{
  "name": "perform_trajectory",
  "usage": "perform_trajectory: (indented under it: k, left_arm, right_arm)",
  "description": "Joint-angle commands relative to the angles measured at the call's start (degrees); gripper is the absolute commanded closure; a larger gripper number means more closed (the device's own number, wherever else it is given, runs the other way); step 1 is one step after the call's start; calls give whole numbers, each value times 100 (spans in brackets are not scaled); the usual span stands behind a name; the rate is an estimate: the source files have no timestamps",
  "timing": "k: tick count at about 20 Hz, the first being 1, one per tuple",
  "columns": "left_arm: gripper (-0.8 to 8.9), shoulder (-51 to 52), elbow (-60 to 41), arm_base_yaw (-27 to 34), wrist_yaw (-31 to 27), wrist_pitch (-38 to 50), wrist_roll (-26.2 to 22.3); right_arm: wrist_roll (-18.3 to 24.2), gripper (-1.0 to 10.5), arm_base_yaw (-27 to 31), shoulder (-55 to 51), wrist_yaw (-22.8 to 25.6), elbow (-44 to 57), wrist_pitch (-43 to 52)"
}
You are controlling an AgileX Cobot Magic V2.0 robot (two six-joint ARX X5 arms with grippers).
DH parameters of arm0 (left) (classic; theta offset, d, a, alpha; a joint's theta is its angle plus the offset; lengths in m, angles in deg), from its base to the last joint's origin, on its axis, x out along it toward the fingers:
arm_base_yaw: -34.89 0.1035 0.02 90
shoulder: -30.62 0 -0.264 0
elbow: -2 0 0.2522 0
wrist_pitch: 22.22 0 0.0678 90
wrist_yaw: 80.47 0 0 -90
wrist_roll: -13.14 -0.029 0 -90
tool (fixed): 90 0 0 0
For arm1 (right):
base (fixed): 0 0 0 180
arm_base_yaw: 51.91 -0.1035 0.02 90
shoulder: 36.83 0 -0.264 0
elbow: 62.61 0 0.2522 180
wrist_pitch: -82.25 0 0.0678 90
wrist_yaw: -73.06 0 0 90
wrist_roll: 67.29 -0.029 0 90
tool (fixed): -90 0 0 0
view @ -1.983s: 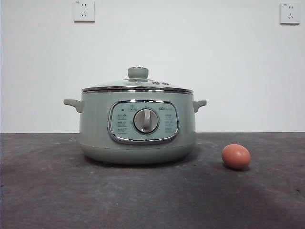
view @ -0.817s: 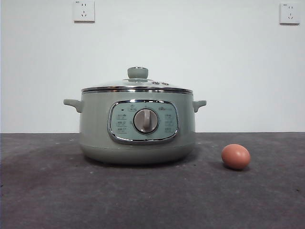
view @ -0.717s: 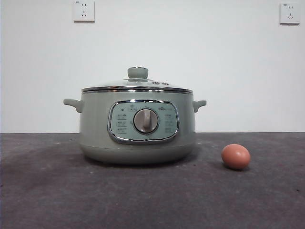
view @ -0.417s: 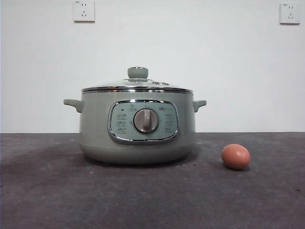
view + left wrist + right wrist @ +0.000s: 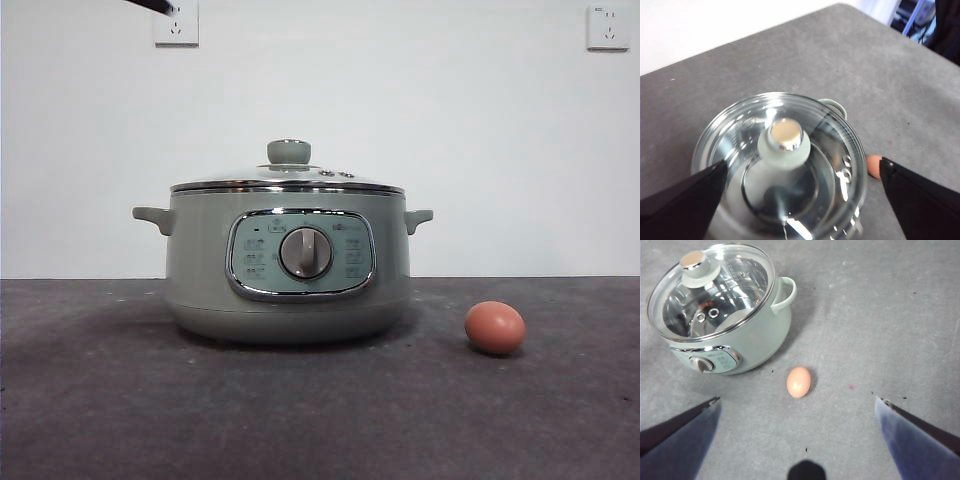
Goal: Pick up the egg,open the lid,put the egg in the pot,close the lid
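Black left pincer [image 5: 800, 200]: jaws spread wide, holding nothing, still up and left of the pot, moving toward the lid's knob [image 5: 782, 145].
Right pincer [image 5: 800, 440]: jaws wide apart, empty, raised off to the side.
Lid [image 5: 288, 180]: glass, chrome-rimmed, seated on the pot [image 5: 200, 270].
Egg: lying on the grey surface [image 5: 100, 420], right of the pot, near but not touching.
Step in hand: judged as the opening approach; egg not yet grasped, lid not yet off.
Next move calls for: right pincer waiting; left pincer dropping onto the knob.
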Motion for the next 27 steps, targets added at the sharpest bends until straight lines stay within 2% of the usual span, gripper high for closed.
perform_trajectory:
  k: [1, 4, 8, 13, 18, 21, 27]
  left_arm:
    - [247, -723, 466, -133, -37, 28, -208]
    - [247, -1580, 1051, -234, -61, 39, -221]
    - [247, -2203, 1196, -308, -170, 208, -221]
    - [248, -2638, 1196, -442, -243, 210, -216]
    - [257, -2758, 1196, -601, -804, 184, -214]
    - [483, -2758, 1196, -651, -901, 181, -212]
    - [679, -2758, 1196, -704, -890, 155, -188]
  right_arm:
    - [-39, 299, -4, 15, -22, -15, 20]
    - [-42, 299, -4, 15, -20, -15, 20]
    - [-39, 299, -4, 15, -20, -15, 22]
    - [-39, 299, -4, 96, -17, -15, 24]
    - [-39, 299, -4, 179, -17, -15, 24]
    - [-39, 300, -4, 234, -17, -15, 26]
    - [-42, 306, -4, 278, -17, -15, 22]
